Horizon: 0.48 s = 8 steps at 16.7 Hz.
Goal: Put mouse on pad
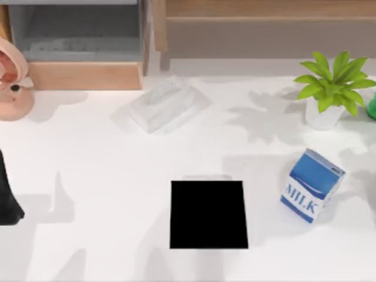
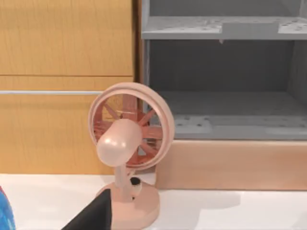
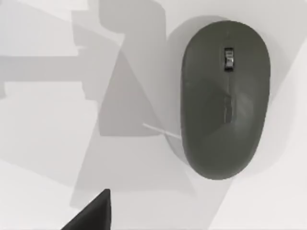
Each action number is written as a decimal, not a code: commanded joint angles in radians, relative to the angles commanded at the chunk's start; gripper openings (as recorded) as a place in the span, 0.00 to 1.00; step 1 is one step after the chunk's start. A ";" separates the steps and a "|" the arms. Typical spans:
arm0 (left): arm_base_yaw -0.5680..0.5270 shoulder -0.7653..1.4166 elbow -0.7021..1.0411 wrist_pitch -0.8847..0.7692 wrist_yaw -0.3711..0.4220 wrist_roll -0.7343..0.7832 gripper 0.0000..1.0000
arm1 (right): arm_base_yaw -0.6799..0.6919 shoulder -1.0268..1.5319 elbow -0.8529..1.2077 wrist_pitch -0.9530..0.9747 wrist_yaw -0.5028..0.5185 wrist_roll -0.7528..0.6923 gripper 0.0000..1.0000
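1. In the top view you see the pad [image 1: 208,214], a flat black near-square mat, lying on the white counter [image 1: 94,176] near the front edge, about midway across.
2. To its right stands a blue and white carton [image 1: 311,185] with "MILK" printed on its side, tilted relative to the pad and well apart from it.
3. Behind the carton sits a green potted plant [image 1: 332,88]; a clear tissue box [image 1: 167,104] lies behind the pad.
4. Your right wrist view looks down on the mouse [image 3: 224,98], a dark grey oval with a scroll wheel, resting on the bare counter with shadows around it.
5. Your left wrist view faces a pink desk fan [image 2: 127,143] at the counter's left rear, before a grey shelf unit [image 2: 225,76].
6. You cannot tell how either arm's jaws stand.
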 joint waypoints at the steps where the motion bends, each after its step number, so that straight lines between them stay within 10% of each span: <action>1: 0.000 0.000 0.000 0.000 0.000 0.000 1.00 | -0.001 0.029 0.025 -0.017 0.000 -0.007 1.00; 8: 0.000 0.000 0.000 0.000 0.000 0.000 1.00 | 0.003 0.056 0.050 -0.033 0.000 -0.013 1.00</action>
